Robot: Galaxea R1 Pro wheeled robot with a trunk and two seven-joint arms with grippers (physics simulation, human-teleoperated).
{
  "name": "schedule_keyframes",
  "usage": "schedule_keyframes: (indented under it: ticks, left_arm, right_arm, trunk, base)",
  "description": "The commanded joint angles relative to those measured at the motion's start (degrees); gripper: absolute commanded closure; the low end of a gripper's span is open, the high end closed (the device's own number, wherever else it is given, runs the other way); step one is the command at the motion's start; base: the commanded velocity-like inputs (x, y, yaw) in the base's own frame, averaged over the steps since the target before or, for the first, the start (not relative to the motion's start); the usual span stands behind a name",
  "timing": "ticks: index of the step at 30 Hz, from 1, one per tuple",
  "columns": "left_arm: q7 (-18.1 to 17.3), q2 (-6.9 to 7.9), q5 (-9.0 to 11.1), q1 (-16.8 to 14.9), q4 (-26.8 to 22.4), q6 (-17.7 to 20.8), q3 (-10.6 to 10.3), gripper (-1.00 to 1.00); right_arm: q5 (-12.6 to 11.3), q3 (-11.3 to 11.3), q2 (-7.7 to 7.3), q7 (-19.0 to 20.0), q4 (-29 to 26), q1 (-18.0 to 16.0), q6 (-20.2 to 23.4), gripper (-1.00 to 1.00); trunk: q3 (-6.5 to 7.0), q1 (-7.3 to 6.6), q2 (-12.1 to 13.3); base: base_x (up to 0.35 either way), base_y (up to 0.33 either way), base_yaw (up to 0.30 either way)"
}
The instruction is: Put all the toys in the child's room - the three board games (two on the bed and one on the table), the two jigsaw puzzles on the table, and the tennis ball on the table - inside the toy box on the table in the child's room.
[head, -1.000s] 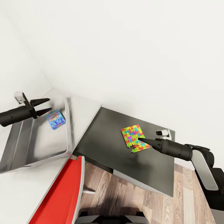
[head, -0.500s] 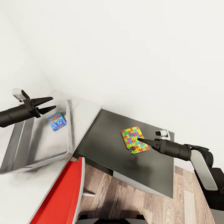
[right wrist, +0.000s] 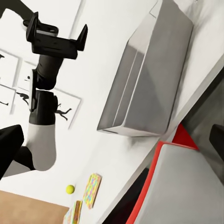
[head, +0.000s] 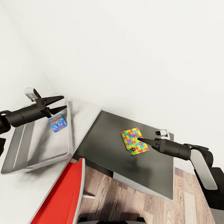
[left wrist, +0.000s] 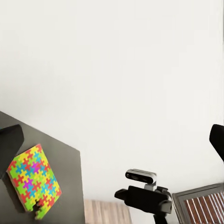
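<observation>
Head view. Landmark: toy box [head: 70, 124], light grey bin on the pale upper level of the table [head: 84, 112]. Inside the toy box, on its floor: one small blue board game [head: 58, 123]. Above the toy box's far end: left gripper [head: 59, 104], fingers spread, holding nothing, high above the blue box. On the lower dark wing beside the toy box: one jigsaw puzzle [head: 134, 141], lying flat, one corner piece slightly detached. Right gripper [head: 139, 139] points at the puzzle's near edge, tips high in the air, well clear of it; the fingers overlap from this angle, so whether they are apart or together cannot be told. Below the toy box: red chair [head: 63, 193] over wood floor [head: 124, 199].

Left wrist view. The jigsaw puzzle [left wrist: 32, 186] on the dark wing, with a dark arm part at its edge; beyond it the right arm's camera mount [left wrist: 142, 193] against white wall.

Right wrist view. The toy box [right wrist: 149, 79] seen from its outer wall; further along the table top, a tennis ball [right wrist: 70, 189] and a second puzzle [right wrist: 92, 190], well apart from the toy box.

Step in hand, by judgement: picking up the puzzle on the wing. Next move calls for getting a fingertip under the thin sheet, perhaps at its edge, then carrying it across to the toy box.
</observation>
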Motion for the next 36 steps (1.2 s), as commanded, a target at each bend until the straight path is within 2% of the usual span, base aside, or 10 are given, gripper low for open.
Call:
schedule_keyframes:
  ticks: [1,13,18,21,23,24,26,27,29,36]
  left_arm:
    - [0.8,-0.99,0.1,-0.3,-0.2,0.2,0.0,-1.00]
    - [10.4,-8.75,1.9,-5.6,-0.7,0.2,-2.4,-1.00]
    - [17.7,-14.50,2.8,-7.7,-0.7,0.1,-5.5,-1.00]
    - [19.7,-16.31,2.9,-7.9,-0.7,0.1,-6.2,-1.00]
    - [24.2,-20.02,2.9,-7.8,-0.8,0.0,-7.8,-1.00]
    - [24.2,-20.02,2.9,-7.8,-0.8,0.0,-7.8,-1.00]
    - [28.9,-23.55,2.9,-7.2,-0.8,0.0,-9.5,-1.00]
    - [28.9,-23.55,2.9,-7.2,-0.8,0.0,-9.5,-1.00]
    - [33.4,-26.67,2.8,-6.6,-0.8,-0.1,-11.0,-1.00]
    - [40.1,-31.31,2.7,-5.6,-0.8,-0.4,-13.8,-1.00]
  right_arm:
    - [0.2,0.0,-0.05,0.2,0.0,-0.1,0.2,-1.00]
    - [0.2,-0.6,-0.50,0.1,0.0,-0.2,0.2,-1.00]
    - [0.2,-0.9,-0.87,0.1,0.0,-0.2,0.2,-1.00]
    - [0.3,-1.1,-1.04,0.1,0.0,-0.2,0.2,-1.00]
    - [0.4,-1.8,-1.69,-0.1,0.1,-0.2,0.2,-1.00]
    - [0.4,-1.8,-1.69,-0.1,0.1,-0.2,0.2,-1.00]
    - [0.5,-3.4,-3.09,-0.5,0.2,0.0,0.2,-1.00]
    - [0.5,-3.4,-3.09,-0.5,0.2,0.0,0.2,-1.00]
    - [0.5,-5.3,-4.97,-0.7,0.3,0.2,0.2,-1.00]
    - [0.5,-7.5,-7.88,-1.1,0.5,0.5,0.2,-1.00]
  trunk:
    - [-0.06,0.03,-0.1]
    - [0.07,0.03,-0.1]
    - [0.08,0.03,-0.1]
    - [0.09,0.03,-0.1]
    - [0.09,0.03,-0.1]
    - [0.09,0.03,-0.1]
    - [0.09,0.03,-0.1]
    - [0.09,0.03,-0.1]
    - [0.09,0.03,-0.1]
    - [0.09,0.03,-0.1]
  base:
    - [0.000,0.000,-0.033]
    - [0.000,0.000,-0.157]
    - [0.000,0.000,-0.253]
    - [0.000,0.000,-0.267]
    - [0.000,0.000,-0.274]
    - [0.000,0.000,-0.276]
    - [0.000,0.000,-0.279]
    - [0.000,0.000,-0.280]
    - [0.000,0.000,-0.283]
    - [0.000,0.000,-0.287]
